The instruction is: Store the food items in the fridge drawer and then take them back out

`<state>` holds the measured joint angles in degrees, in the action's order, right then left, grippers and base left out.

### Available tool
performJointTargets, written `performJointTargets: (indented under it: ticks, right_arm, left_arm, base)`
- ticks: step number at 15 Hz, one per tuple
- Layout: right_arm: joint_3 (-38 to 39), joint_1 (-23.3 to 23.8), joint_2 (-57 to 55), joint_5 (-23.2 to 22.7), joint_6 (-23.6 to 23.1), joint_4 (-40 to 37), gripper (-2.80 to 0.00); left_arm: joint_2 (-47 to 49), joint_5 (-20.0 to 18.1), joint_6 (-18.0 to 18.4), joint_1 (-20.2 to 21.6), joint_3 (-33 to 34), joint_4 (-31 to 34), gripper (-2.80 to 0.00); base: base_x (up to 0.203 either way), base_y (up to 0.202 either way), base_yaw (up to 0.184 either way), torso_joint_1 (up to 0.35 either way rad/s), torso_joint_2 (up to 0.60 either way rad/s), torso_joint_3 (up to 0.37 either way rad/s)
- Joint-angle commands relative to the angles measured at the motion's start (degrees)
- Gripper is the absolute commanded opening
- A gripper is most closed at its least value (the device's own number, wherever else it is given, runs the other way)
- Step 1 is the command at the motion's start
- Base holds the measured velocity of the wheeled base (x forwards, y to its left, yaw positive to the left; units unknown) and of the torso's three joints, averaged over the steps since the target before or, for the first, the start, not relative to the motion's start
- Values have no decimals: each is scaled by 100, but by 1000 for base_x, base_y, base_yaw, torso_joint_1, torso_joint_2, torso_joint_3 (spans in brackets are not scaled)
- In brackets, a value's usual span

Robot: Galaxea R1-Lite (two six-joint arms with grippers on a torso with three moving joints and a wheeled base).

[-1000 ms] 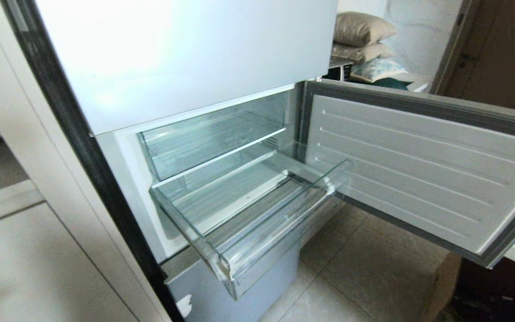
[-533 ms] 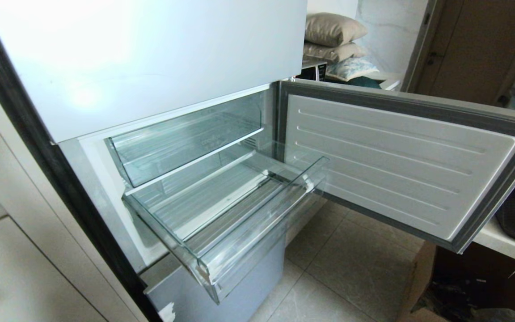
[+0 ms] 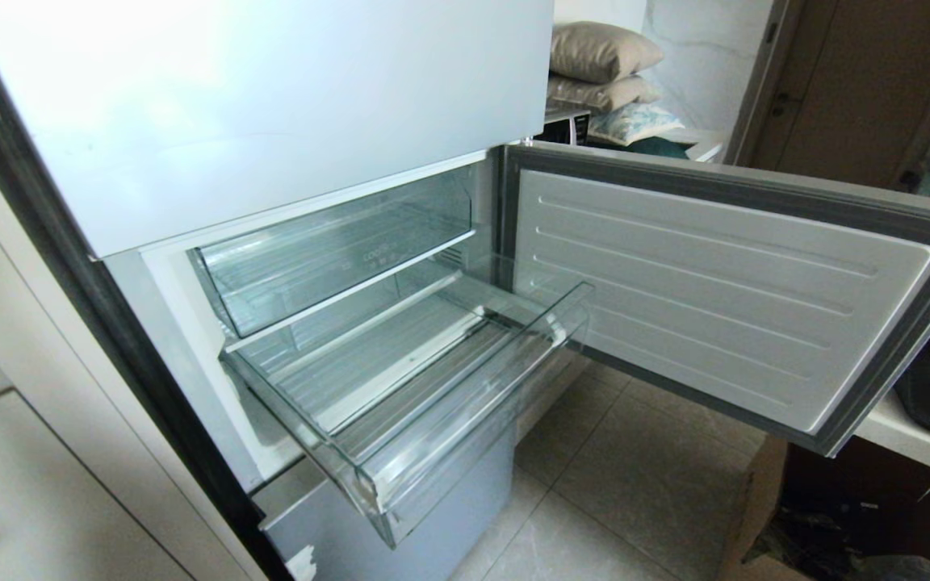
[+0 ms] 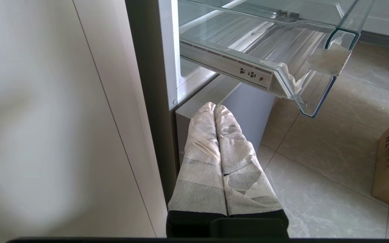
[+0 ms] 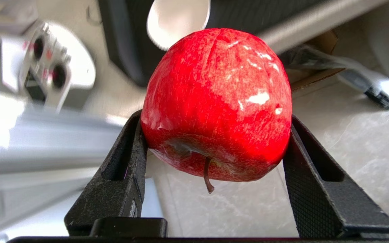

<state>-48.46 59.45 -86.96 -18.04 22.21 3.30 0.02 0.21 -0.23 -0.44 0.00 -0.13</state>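
Pale blue-grey fridge (image 3: 271, 105) stands with its door swung wide, the clear fridge drawer (image 3: 400, 484) pulled out and bare

Right gripper (image 5: 214, 148) pinches the red apple (image 5: 218, 101) between its black fingers, outside the head view; left gripper (image 4: 214, 111), fingers pressed together, hangs below the drawer's front corner; judged the storing step, next carrying the apple over the front lip

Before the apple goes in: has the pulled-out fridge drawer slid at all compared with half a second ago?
No. The fridge drawer sits pulled out the same amount, its front lip lined up as before against the open fridge door and the floor tiles.
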Motion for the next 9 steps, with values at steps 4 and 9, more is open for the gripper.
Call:
performJointTargets:
  ticks: [4, 9]
  right_arm:
    - [-1733, 102, -2016, -283, 23, -462, -280]
    - [-3428, -138, -3083, -604, 380, -1398, -280]
  left_arm:
    - [-8, 0, -4, 0, 0, -4, -280]
    - [-2, 6, -4, 0, 0, 4, -280]
  base:
    - [0, 0, 0, 0, 0, 0]
    - [0, 0, 0, 0, 0, 0]
